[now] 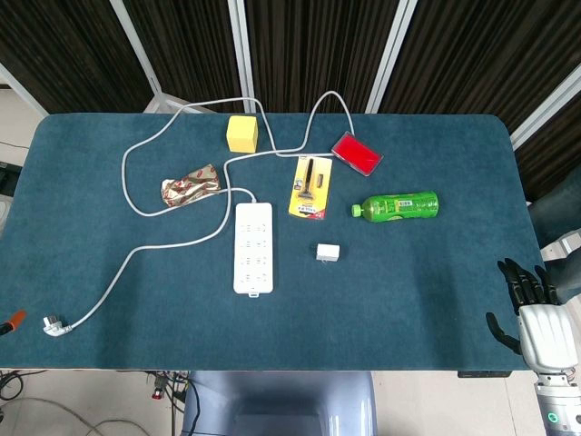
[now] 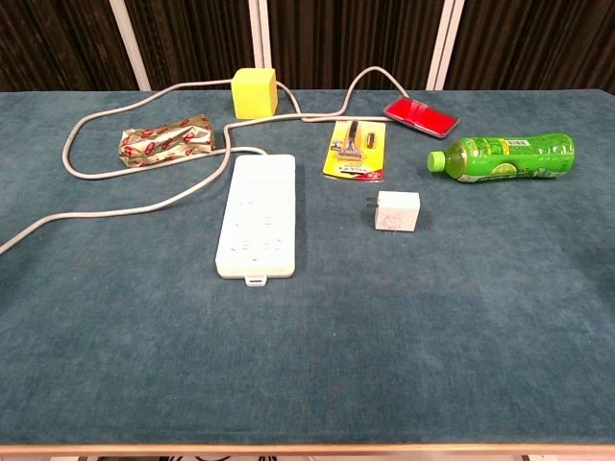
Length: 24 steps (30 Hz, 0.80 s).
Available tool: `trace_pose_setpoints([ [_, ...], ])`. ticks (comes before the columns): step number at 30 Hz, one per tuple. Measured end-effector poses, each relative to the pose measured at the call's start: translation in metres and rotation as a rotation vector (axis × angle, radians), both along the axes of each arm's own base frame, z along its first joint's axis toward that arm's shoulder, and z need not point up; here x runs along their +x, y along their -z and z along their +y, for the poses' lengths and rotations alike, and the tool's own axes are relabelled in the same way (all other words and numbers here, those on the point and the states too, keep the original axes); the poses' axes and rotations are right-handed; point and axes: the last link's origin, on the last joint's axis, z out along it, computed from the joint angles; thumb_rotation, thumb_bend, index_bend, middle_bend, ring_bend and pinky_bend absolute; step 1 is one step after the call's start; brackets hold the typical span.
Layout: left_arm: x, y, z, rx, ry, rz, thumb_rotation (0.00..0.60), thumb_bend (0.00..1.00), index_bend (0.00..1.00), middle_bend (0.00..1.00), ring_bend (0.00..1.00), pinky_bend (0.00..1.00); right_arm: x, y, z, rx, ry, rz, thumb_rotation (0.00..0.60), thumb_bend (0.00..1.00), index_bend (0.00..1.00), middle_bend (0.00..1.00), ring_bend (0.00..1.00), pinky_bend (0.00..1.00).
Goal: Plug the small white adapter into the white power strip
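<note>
Adapter [image 1: 328,252], small, white: lies on the blue table [image 1: 436,300], just right of the white power strip [image 1: 253,247], apart from it. Prongs point left toward the strip, plain only in the chest view. Strip's long axis runs front to back. Right hand [image 1: 529,304]: at the table's near right corner, well apart from the adapter, which lies up and left of it; fingers spread, holding nothing. Likely the reaching hand. Head view alone shows this hand. Left hand: in neither view.
</note>
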Motion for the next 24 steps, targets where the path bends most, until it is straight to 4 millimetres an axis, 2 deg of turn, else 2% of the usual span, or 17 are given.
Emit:
trace_pose_setpoints([
  [24, 0.0005, -0.0037, -0.0037, 0.012, 0.009, -0.010, 0.600, 0.08, 0.15, 0.00, 0.00, 0.00, -0.0019, 0.0031, -0.0012, 0.020, 0.022, -0.004, 0.600, 0.42, 0.08, 0.10, 0.16, 0.08],
])
